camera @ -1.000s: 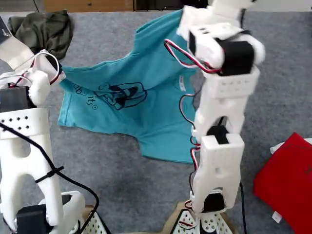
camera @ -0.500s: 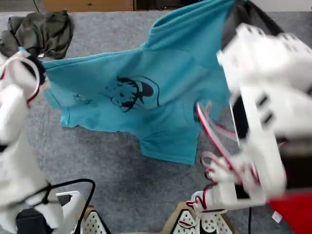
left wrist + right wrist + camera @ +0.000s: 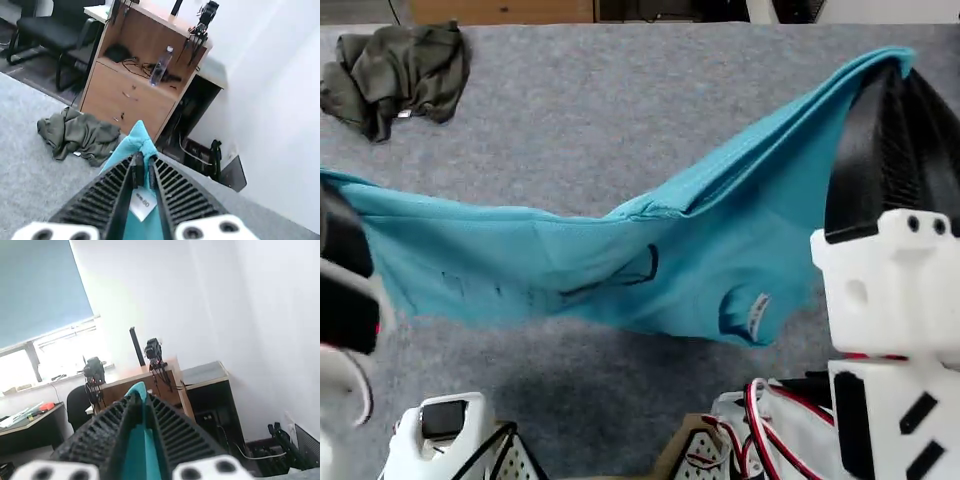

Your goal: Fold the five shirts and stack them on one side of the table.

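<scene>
A teal shirt (image 3: 620,270) with a dark print hangs stretched in the air across the high view, held up at both ends above the grey table (image 3: 600,110). My left gripper (image 3: 142,170) is shut on one corner of the teal shirt (image 3: 137,142), a white tag dangling between its fingers. Raised high, my right gripper (image 3: 140,402) is shut on another edge of the teal shirt (image 3: 137,440). Its black fingers (image 3: 880,140) show at the right of the high view, the other arm (image 3: 345,290) at the left edge. An olive shirt (image 3: 400,65) lies crumpled at the table's far left corner.
The olive shirt (image 3: 77,135) also lies on the grey table in the left wrist view, with a wooden cabinet (image 3: 145,75) and a black chair (image 3: 45,35) in the room behind. White arm bases (image 3: 760,440) stand at the table's near edge.
Both arms have lifted and pulled apart, raising the teal shirt off the table and stretching it out in the air. The red shirt at the right is now covered by the arm.
</scene>
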Robot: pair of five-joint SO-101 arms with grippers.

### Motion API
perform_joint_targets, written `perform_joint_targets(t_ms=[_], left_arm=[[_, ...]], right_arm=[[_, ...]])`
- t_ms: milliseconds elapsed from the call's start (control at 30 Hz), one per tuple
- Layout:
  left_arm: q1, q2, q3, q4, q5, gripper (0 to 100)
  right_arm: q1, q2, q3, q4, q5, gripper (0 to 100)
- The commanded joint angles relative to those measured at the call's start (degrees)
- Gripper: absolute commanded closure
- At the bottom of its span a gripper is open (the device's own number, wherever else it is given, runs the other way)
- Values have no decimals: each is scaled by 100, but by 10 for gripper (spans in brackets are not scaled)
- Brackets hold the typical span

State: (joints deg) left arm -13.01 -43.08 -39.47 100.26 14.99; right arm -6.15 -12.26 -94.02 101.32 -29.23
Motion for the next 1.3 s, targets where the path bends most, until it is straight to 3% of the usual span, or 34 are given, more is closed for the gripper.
perform_joint_targets(t_ms=[0, 633, 900, 1100, 1267], left_arm=[[35, -4, 422, 44, -53, 981], [26, -479, 176, -563, -53, 981], [18, -1103, 132, -1881, -378, 981], [26, -866, 132, -2286, -519, 981], [26, -690, 237, -2163, -527, 981]], right_arm=[[110, -22, 338, 35, 26, 993], [110, -488, 532, -923, 70, 993], [110, -787, 585, -1785, 97, 993], [110, -673, 822, -3024, 853, 993], [110, -655, 1297, -3402, 993, 994]])
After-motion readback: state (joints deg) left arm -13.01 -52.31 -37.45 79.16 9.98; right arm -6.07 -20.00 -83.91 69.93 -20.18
